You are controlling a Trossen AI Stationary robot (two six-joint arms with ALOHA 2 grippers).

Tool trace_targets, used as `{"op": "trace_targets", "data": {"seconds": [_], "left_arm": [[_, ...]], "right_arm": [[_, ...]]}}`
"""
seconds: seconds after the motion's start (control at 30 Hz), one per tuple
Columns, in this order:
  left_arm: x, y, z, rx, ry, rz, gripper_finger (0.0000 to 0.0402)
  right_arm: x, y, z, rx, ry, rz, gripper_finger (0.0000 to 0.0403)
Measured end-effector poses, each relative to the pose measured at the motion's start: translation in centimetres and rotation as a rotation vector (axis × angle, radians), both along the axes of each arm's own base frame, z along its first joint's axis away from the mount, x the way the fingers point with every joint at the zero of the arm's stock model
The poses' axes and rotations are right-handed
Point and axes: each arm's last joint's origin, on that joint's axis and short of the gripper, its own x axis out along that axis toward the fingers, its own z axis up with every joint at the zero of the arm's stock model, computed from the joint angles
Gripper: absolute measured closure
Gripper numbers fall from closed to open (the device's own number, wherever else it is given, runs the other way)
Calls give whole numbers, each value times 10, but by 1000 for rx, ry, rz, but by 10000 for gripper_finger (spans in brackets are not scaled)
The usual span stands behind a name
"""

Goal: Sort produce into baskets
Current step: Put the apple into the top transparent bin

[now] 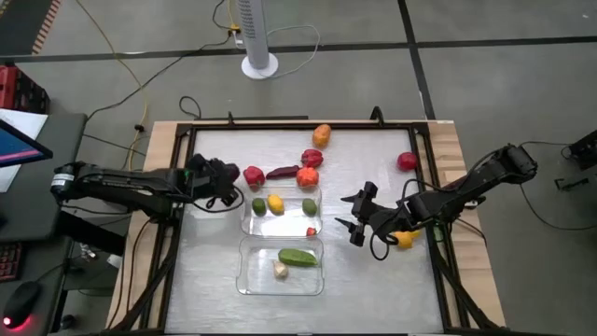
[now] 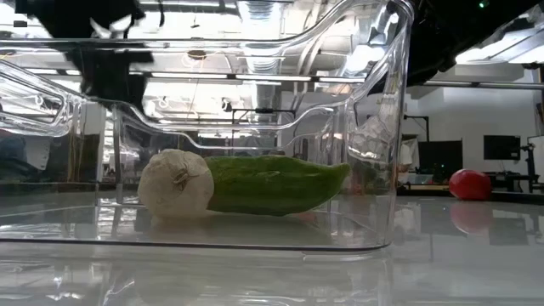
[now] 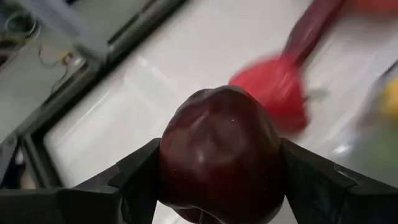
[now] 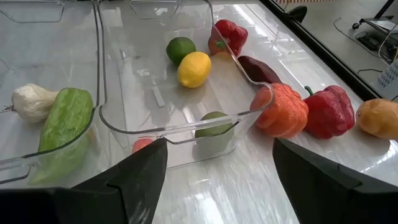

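My left gripper (image 1: 222,182) is at the table's left, just left of the far tub (image 1: 250,222), shut on a dark red, apple-like fruit (image 3: 221,149). My right gripper (image 1: 357,217) is open and empty, right of the two clear tubs, its fingers wide apart in the right wrist view (image 4: 217,180). The far tub holds a lime (image 4: 180,48), a lemon (image 4: 194,68), a green piece (image 4: 214,127) and a small red piece (image 4: 142,145). The near tub (image 1: 244,280) holds a cucumber (image 2: 272,183) and a garlic bulb (image 2: 174,183), both lying on its floor. My left gripper pinches the dark red fruit between its two fingers, one finger (image 3: 134,177) on each opposite side of its round body (image 3: 171,168). The arm comes from the table's left. The fruit fills the gap between the fingers; it is clear of the table.
Loose on the table beyond the far tub: a red pepper (image 1: 253,175), a dark purple chilli (image 1: 283,172), an orange-red tomato (image 1: 307,176), a red pepper (image 1: 312,157), an orange piece (image 1: 322,135). A red piece (image 1: 407,161) lies far right, a yellow piece (image 1: 405,240) under my right arm.
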Motion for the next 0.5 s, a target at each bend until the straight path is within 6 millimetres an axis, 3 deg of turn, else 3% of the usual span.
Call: {"op": "trace_targets", "data": {"seconds": [0.1, 0.23, 0.37, 0.5], "left_arm": [[8, -6, 22, 5, -78, -86, 137], [24, -21, 41, -97, -232, -327, 137], [37, -35, 39, -238, -349, -539, 137], [45, -42, 32, -270, -340, -544, 131]], "right_arm": [[0, 0, 0, 0, 1, 0, 85], [0, 0, 0, -1, 2, 0, 85], [0, 0, 0, -2, 4, 0, 85], [0, 0, -1, -3, 7, 0, 85]]}}
